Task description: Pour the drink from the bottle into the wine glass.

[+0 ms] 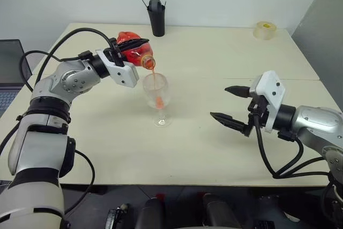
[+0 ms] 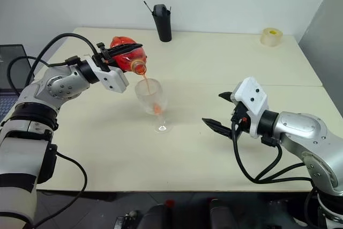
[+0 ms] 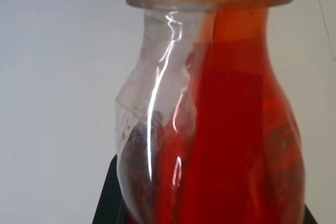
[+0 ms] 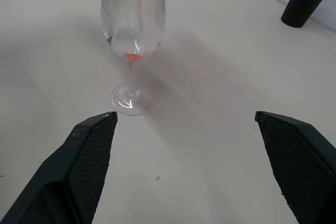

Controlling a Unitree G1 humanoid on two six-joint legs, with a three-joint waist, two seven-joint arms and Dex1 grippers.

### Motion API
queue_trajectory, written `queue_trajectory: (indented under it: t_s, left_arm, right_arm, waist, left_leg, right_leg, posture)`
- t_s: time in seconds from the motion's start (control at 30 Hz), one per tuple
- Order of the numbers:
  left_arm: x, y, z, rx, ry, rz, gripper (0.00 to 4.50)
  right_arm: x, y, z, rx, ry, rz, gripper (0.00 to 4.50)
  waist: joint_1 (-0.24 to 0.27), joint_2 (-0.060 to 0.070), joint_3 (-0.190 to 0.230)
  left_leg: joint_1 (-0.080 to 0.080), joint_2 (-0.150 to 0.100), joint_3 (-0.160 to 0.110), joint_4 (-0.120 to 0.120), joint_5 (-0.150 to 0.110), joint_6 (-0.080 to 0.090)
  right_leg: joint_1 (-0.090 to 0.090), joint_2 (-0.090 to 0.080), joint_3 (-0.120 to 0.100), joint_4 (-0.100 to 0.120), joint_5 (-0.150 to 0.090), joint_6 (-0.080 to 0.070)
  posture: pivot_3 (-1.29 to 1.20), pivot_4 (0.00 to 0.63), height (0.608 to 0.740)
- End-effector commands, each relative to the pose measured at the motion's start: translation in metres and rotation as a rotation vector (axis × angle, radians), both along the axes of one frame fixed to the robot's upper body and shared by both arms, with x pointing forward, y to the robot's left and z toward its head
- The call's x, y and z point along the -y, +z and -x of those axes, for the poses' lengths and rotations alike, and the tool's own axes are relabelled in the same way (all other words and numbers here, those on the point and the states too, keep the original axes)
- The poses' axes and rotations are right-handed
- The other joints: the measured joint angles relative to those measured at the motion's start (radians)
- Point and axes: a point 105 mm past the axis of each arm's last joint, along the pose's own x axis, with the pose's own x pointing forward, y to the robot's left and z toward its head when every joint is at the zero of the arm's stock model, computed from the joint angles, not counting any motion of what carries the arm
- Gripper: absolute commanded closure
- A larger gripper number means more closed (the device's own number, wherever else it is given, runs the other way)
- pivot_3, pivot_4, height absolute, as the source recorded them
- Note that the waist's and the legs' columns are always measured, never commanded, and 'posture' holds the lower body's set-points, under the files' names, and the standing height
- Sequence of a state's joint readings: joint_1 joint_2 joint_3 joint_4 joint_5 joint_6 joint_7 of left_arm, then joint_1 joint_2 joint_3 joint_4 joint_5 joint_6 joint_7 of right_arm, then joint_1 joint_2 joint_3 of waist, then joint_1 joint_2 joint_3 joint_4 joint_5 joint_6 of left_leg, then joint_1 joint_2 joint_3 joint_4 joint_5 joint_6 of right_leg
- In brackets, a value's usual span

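My left gripper (image 1: 132, 48) is shut on the small clear bottle (image 1: 124, 37), holding it tipped on its side above the table. The bottle's tan-ringed mouth (image 1: 148, 63) hangs just over the rim of the wine glass (image 1: 157, 96). A thin stream of the red drink (image 1: 154, 79) falls from it into the bowl, where a little red collects at the bottom (image 4: 134, 56). Much red liquid fills the bottle (image 3: 231, 129) in the left wrist view. To the right of the glass and well apart from it, my right gripper (image 1: 220, 102) stands open and holds nothing.
A tall black cup (image 1: 156, 17) stands at the table's far edge behind the bottle. A tape roll (image 1: 263, 30) lies at the far right corner. A dark laptop (image 1: 8, 63) sits off the table's left side. Bare tabletop (image 1: 198, 148) lies between the glass and the front edge.
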State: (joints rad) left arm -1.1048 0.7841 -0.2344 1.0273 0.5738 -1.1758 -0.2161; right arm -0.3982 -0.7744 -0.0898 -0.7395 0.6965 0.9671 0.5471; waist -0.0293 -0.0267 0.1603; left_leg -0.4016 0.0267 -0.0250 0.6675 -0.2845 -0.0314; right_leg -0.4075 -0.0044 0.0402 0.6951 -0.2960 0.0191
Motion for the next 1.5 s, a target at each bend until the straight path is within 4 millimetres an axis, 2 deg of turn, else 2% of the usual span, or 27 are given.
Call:
queue_trajectory:
  t_s: [0.03,0.9,1.5]
  left_arm:
    - [0.000,0.027,0.005,0.097,-0.018,0.011,3.37]
    - [-0.013,0.039,0.002,0.187,0.047,-0.058,3.37]
    - [-0.016,0.041,-0.001,0.204,0.070,-0.063,3.37]
  right_arm:
    - [-0.004,0.009,0.002,0.054,0.022,-0.012,0.00]
    - [-0.006,0.007,-0.001,0.059,0.033,-0.011,0.00]
    - [-0.009,0.005,-0.003,0.062,0.046,-0.009,0.00]
  waist:
    - [0.000,0.000,0.000]
    - [-0.001,0.000,0.000]
    - [0.000,0.000,0.000]
  left_leg:
    - [0.000,0.000,0.000,0.000,0.000,0.000]
    - [0.000,0.000,0.000,0.001,0.000,0.000]
    - [0.000,0.000,0.001,0.001,0.000,0.000]
  right_leg:
    - [0.000,0.000,0.000,0.000,0.000,0.000]
    - [0.000,0.000,0.000,0.001,0.000,0.000]
    - [0.000,0.000,0.000,0.001,0.000,0.000]
  posture:
    - [0.00,0.150,0.740]
    - [0.00,0.150,0.740]
    - [0.00,0.150,0.740]
